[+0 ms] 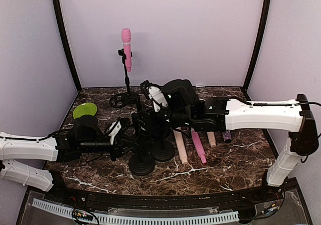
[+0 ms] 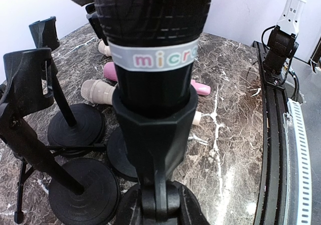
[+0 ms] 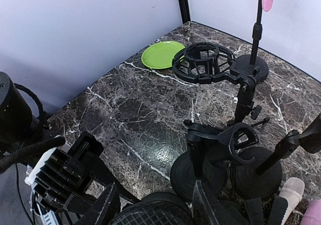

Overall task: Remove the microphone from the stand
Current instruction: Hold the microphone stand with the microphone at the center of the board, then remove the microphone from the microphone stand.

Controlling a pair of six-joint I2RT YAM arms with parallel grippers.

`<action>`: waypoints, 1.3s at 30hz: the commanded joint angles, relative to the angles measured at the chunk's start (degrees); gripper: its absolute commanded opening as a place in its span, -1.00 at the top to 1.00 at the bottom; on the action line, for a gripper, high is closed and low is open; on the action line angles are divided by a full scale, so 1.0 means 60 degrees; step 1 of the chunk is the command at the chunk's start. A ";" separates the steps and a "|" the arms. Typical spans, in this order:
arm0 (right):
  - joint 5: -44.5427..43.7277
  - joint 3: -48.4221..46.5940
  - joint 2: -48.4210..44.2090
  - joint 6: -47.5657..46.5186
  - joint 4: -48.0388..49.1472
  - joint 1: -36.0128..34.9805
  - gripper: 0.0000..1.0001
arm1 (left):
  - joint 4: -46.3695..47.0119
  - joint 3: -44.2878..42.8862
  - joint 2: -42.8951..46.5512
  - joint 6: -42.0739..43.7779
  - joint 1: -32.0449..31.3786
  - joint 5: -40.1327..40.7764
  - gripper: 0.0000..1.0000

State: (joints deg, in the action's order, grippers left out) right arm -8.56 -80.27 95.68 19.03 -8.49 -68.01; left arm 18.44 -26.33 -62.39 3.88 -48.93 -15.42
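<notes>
**Left wrist view.** The microphone [image 2: 153, 29] stands upright directly ahead of the left end effector [image 2: 159, 208]. Its lower body is seated in the clip [image 2: 153, 130] of the stand [image 2: 155, 177]. Two dark shapes flank the stand's joint at the bottom edge. They read as this end effector's fingers, clenched on the stand just below the clip. Empty stands [image 2: 30, 79] are ahead and to one side. Loose microphones [image 2: 95, 91] lie on the bench [image 2: 230, 135] beyond the clip.

**Right wrist view.** The right end effector [image 3: 153, 210] is directly above the microphone. The mesh head sits between its fingers [image 3: 106, 207], and each finger is close against the head. It cannot be told whether they press on the head or stop just short of it.

**Top view.** The two end effectors meet near the middle of the bench. The left one reaches the stand's stem from the side, and the right one is over the stand's top. The microphone is hidden beneath the right one. The stand's base [image 1: 142, 165] rests flat on the bench below both.

**Task status.**
- Done, as judged: the stand is braced and the upper grasp is positioned on the head.
- Not done: the microphone is not yet out of the clip.
- Remaining, as judged:
  1. Secure the grip on the head.
  2. Draw the microphone up and clear of the clip while the stand is held down.
</notes>
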 commanded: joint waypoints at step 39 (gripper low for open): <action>-0.0019 -0.0766 -0.0791 0.0552 0.0579 0.0772 0.74 | -0.1211 -0.0632 -0.1129 0.0533 -0.0522 0.1526 1.00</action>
State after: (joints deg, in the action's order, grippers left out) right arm -6.02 -80.09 92.68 22.37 -13.85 -64.10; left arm 17.45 -30.72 -67.61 4.82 -52.10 -10.41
